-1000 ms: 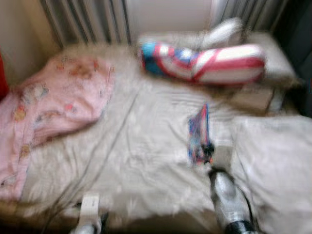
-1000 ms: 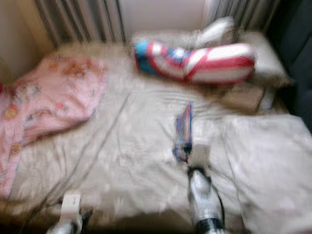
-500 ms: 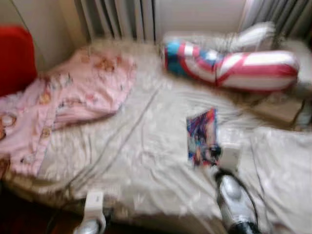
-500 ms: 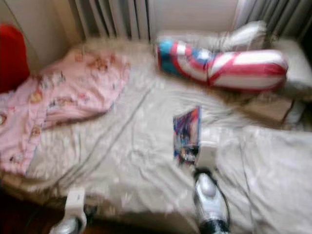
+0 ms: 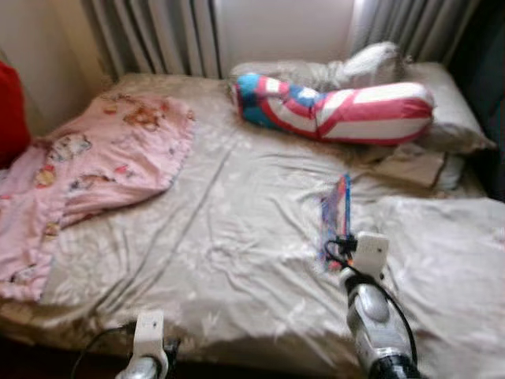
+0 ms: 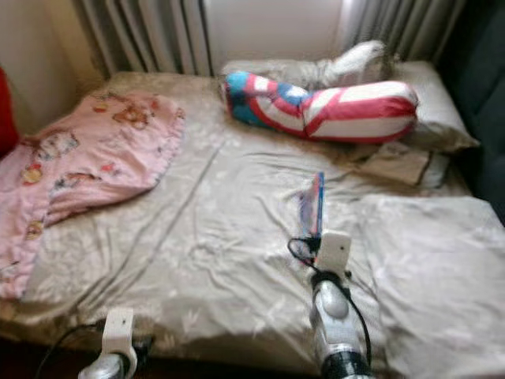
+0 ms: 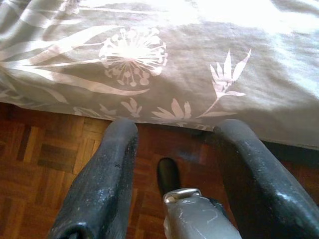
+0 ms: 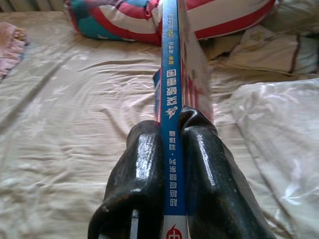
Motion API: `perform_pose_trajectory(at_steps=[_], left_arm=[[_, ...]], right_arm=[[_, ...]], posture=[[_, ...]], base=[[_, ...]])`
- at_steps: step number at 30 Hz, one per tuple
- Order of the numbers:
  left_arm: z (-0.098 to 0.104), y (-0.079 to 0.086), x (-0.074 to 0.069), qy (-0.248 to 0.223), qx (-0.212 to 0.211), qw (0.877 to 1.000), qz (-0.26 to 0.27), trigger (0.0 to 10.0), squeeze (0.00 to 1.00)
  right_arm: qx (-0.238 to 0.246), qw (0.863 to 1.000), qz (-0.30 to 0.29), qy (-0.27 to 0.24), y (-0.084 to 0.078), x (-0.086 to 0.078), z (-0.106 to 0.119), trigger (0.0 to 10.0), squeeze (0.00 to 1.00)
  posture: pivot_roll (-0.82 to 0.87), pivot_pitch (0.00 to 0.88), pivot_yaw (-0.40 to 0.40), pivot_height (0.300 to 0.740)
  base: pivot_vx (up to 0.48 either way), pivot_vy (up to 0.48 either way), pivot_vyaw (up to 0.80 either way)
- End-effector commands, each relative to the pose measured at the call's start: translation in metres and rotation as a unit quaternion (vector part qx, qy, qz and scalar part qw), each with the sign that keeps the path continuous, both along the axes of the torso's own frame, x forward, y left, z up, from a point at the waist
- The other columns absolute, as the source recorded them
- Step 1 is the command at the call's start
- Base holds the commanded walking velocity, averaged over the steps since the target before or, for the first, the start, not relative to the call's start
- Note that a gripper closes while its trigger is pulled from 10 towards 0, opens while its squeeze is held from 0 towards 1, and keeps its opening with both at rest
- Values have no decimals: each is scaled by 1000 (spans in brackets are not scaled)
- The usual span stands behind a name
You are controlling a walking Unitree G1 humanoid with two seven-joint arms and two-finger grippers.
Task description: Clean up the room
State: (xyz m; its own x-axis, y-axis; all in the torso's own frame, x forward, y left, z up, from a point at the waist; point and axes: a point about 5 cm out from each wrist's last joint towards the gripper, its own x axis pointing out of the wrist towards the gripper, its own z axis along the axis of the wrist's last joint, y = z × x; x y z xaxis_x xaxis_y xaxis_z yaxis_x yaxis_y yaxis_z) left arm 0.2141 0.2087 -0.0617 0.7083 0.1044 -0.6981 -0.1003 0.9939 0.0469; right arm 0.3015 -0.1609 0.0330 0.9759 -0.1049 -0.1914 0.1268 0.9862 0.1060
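Note:
A thin book with a blue spine (image 8: 170, 74) stands on edge above the beige bed sheet (image 5: 237, 237), lifted clear of it. My right gripper (image 8: 172, 122) is shut on its lower end, one black finger on each cover. From the head, the book (image 5: 336, 213) rises in front of my right arm (image 5: 371, 316) over the middle right of the bed. My left gripper (image 7: 177, 130) is open with nothing in it, low at the bed's front edge over the parquet floor (image 7: 45, 154).
A pink printed blanket (image 5: 95, 166) lies crumpled on the bed's left side. A red, white and blue bolster (image 5: 339, 110) and grey pillows (image 5: 442, 118) lie at the head. Something red (image 5: 9, 110) stands at far left. A white duvet (image 5: 450, 260) covers the right.
The camera has swung and the picture has sharpened. The book in my right gripper has turned from showing its cover to standing edge-on.

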Motion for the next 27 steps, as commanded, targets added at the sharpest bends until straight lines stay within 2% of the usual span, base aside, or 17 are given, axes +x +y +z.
perform_pose_trajectory(at_steps=[1,6,18,27], left_arm=[[-3,3,-5,9,1,1000,2,10000,0],[-3,2,-5,9,1,1000,1,10000,0],[-3,1,-5,10,-1,1000,1,10000,0],[-4,0,-6,11,-3,1000,2,10000,0]], right_arm=[[2,1000,8,-13,5,5,7,10000,0],[4,1000,9,-20,5,5,8,10000,0],[0,1000,9,-21,5,5,8,10000,0],[2,1000,12,-17,6,5,7,10000,0]], posture=[[-84,65,1,740],[-85,61,0,740],[-88,49,-1,740],[-91,48,-2,740]], base=[[240,0,-488],[193,0,-615],[0,0,0],[305,0,-390]])
